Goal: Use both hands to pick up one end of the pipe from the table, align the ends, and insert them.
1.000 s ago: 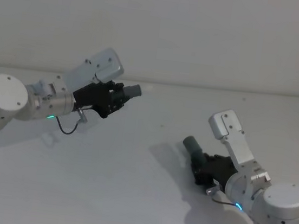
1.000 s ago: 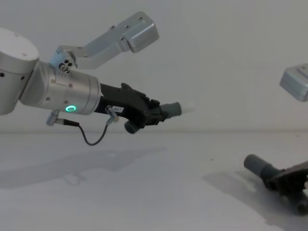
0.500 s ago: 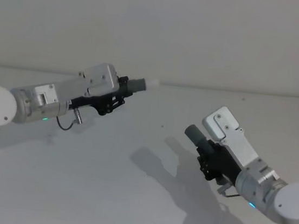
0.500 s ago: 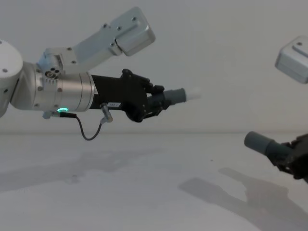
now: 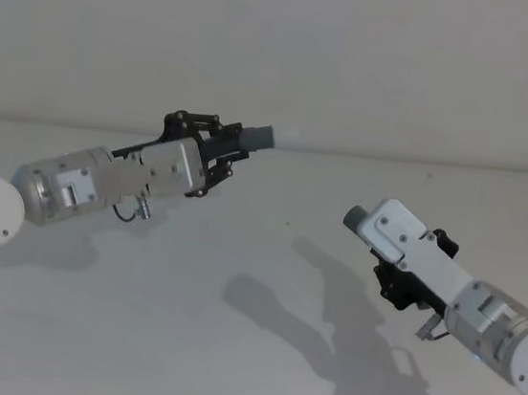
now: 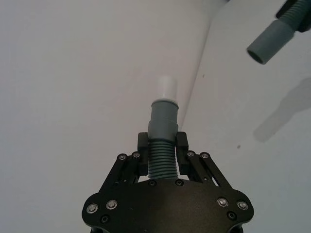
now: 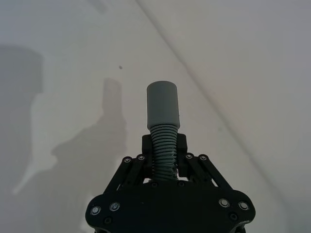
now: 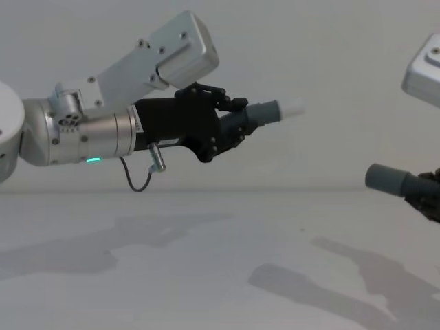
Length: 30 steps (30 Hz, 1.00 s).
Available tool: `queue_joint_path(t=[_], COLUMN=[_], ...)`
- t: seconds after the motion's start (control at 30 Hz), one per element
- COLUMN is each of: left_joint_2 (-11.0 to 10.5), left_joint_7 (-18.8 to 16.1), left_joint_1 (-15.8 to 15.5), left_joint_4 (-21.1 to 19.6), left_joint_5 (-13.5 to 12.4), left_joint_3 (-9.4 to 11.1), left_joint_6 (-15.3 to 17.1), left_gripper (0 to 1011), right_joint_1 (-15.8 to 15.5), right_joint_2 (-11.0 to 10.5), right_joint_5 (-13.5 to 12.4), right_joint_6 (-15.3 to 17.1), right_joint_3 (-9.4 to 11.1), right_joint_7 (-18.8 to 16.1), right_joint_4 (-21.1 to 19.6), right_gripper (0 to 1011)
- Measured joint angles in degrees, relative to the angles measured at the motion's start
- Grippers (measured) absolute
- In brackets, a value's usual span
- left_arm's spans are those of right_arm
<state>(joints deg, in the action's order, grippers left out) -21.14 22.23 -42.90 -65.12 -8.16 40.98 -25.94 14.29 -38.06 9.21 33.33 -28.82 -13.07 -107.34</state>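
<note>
Both pipe pieces are held in the air above the white table (image 5: 226, 347). My left gripper (image 5: 224, 149) is shut on the ribbed middle of one piece (image 5: 257, 138); its grey cuff and whitish tip (image 8: 291, 107) point right, toward the other arm. My right gripper (image 5: 394, 271), partly hidden behind its wrist housing, is shut on the second piece, whose open grey end (image 5: 353, 216) points left. The chest view has that second piece (image 8: 390, 180) lower than the left gripper (image 8: 235, 122) and well apart from it. In the left wrist view its cuff (image 6: 271, 41) hangs off to one side, beyond my held piece (image 6: 163, 119).
A pale wall stands behind the table's far edge (image 5: 394, 158). The arms' shadows lie on the table surface (image 8: 309, 289). The right wrist view has the table (image 7: 73, 73) below my held piece (image 7: 163, 105).
The right gripper has lifted its piece off the table and swung it up. The left arm has risen and reached farther forward, turning its whitish tip toward the right.
</note>
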Motion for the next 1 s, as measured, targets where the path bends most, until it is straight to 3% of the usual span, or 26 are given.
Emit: queue_joint_path(t=[0.47, 0.73, 1.0], left_joint_2=[1.05, 1.48, 1.68], left_joint_7=[-1.28, -1.36, -1.43], left_joint_1=[-1.03, -1.35, -1.62], left_joint_4=[3.75, 5.26, 6.25], left_joint_5=[-4.05, -5.17, -6.15], left_joint_3=[1.66, 2.07, 2.24], left_joint_6=[-12.19, -15.83, -18.19], left_gripper=[304, 304, 304], right_joint_1=[3.72, 5.22, 5.44], right_joint_2=[-7.10, -10.36, -12.11], right_joint_5=[7.52, 9.88, 10.29], right_joint_6=[-2.53, -3.51, -3.81], right_joint_3=[-3.42, -3.92, -2.97], right_joint_7=[-4.80, -7.08, -8.48], right_joint_4=[-1.78, -2.28, -3.01], right_gripper=[244, 244, 245])
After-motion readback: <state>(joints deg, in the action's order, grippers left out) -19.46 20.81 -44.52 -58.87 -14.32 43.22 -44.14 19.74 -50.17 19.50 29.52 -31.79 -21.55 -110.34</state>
